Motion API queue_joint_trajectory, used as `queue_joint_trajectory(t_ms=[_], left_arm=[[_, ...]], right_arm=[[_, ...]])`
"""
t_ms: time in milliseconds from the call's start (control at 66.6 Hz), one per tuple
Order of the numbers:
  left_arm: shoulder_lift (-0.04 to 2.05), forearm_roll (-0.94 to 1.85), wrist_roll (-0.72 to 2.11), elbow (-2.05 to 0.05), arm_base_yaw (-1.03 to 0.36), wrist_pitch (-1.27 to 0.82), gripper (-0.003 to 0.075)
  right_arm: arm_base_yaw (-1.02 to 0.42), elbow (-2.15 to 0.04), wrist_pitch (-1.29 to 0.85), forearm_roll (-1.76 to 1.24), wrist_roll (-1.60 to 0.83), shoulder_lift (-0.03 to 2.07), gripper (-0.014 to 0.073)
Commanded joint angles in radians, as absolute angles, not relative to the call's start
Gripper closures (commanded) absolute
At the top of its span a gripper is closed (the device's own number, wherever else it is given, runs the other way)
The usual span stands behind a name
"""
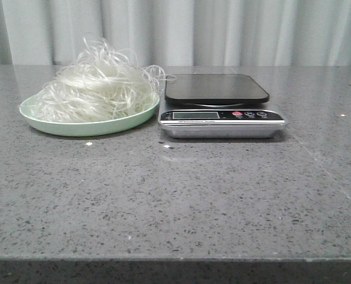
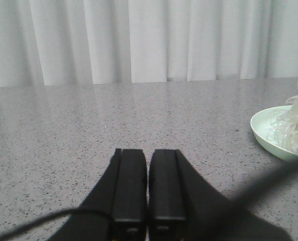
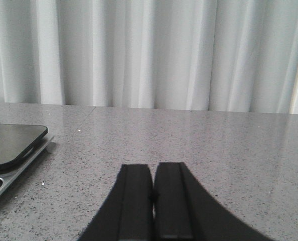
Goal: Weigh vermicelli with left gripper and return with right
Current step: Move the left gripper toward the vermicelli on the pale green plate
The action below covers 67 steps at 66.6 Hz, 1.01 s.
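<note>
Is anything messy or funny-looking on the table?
A little. A few loose strands of the vermicelli curl out over the rim of the green plate toward the scale. Nothing looks spilled or broken; the scale sits flat with an empty platform.
</note>
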State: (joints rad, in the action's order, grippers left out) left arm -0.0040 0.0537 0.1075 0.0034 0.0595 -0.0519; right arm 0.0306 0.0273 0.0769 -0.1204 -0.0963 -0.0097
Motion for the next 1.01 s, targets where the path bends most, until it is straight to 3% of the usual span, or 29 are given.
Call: queue_joint_trajectory(t_ms=[0,766,992], left_arm=[[-0.024,0.054,0.105,0.010,0.060,0.025,0.0594],[-0.024,0.054,0.105,0.010,0.060,0.034,0.0594],[-0.024,0.100,0.092,0.006,0.060,0.372,0.0594]], right_arm=[[0.036,0.020,0.160,-0.108,-0.097,-0.026,0.0426],[0.036,0.020,0.160,-0.108,-0.097,-0.026,0.0426],[0.036,0.020,0.160,-0.108,-0.097,-0.026,0.0426]])
